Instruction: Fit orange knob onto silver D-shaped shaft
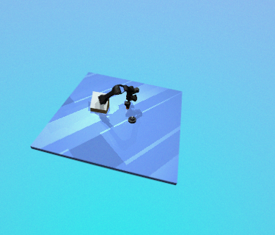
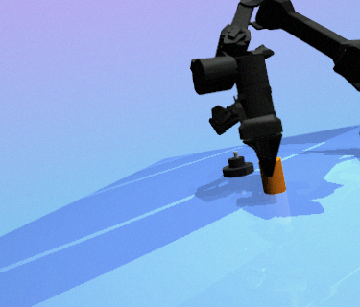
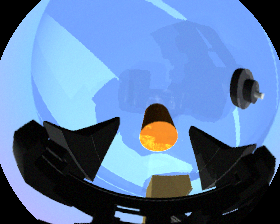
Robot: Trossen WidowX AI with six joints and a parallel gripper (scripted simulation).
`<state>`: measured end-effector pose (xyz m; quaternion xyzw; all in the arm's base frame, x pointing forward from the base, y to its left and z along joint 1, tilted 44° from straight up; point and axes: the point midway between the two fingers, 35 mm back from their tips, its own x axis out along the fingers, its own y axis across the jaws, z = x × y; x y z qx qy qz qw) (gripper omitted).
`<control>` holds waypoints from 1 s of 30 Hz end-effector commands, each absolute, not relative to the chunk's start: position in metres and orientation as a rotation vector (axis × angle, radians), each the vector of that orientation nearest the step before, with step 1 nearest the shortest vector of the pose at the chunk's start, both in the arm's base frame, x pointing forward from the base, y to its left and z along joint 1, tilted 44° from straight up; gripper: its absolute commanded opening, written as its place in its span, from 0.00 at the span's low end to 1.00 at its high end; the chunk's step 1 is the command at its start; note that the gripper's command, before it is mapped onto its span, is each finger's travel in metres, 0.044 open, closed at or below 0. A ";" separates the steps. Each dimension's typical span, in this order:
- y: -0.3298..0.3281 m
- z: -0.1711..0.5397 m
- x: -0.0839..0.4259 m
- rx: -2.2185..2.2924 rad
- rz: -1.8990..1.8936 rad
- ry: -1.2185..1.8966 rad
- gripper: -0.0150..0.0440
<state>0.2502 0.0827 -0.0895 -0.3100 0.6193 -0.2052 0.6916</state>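
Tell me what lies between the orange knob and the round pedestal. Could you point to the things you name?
Nothing stands between the orange knob (image 2: 277,179) (image 3: 158,136) and the round pedestal (image 1: 132,120) (image 2: 237,169) (image 3: 240,90); the wrist view shows only bare, shadowed blue surface (image 3: 206,107) there.
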 end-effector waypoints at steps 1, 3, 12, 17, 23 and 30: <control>0.077 -0.094 0.249 -0.708 -0.459 1.389 1.00; 0.074 -0.096 0.249 -0.708 -0.459 1.389 1.00; 0.064 -0.106 0.250 -0.709 -0.461 1.388 1.00; 0.058 -0.111 0.251 -0.710 -0.462 1.388 1.00; 0.057 -0.112 0.251 -0.710 -0.462 1.388 0.82; 0.057 -0.112 0.251 -0.710 -0.462 1.388 0.58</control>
